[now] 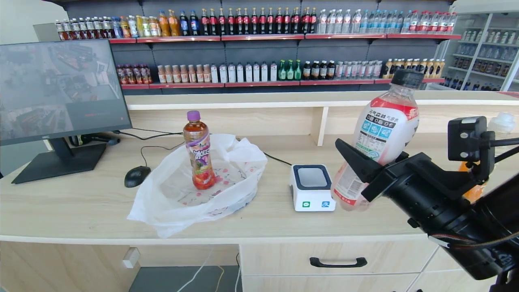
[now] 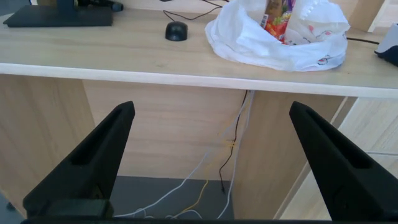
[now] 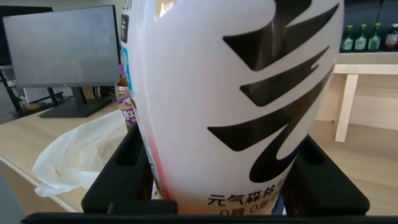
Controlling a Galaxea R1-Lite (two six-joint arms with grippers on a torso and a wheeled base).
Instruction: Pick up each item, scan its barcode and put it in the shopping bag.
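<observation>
Tilted white-label bottle [image 1: 385,129] beside scanner [image 1: 312,188] — tea bottle [image 1: 198,154] upright in bag [image 1: 162,211].

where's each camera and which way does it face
Head view: on the head, facing down at the counter; right gripper holds a white bottle beside the scanner.
Left wrist view: on the left wrist, low, facing the counter's front; open left gripper shows.
Right wrist view: on the right wrist, facing the held bottle; its fingers flank it.
Shared: all three see the shopping bag.

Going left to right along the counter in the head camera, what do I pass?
Black flat monitor → black computer mouse → white plastic shopping bag → white square barcode scanner → clear white-labelled bottle with black cap.
</observation>
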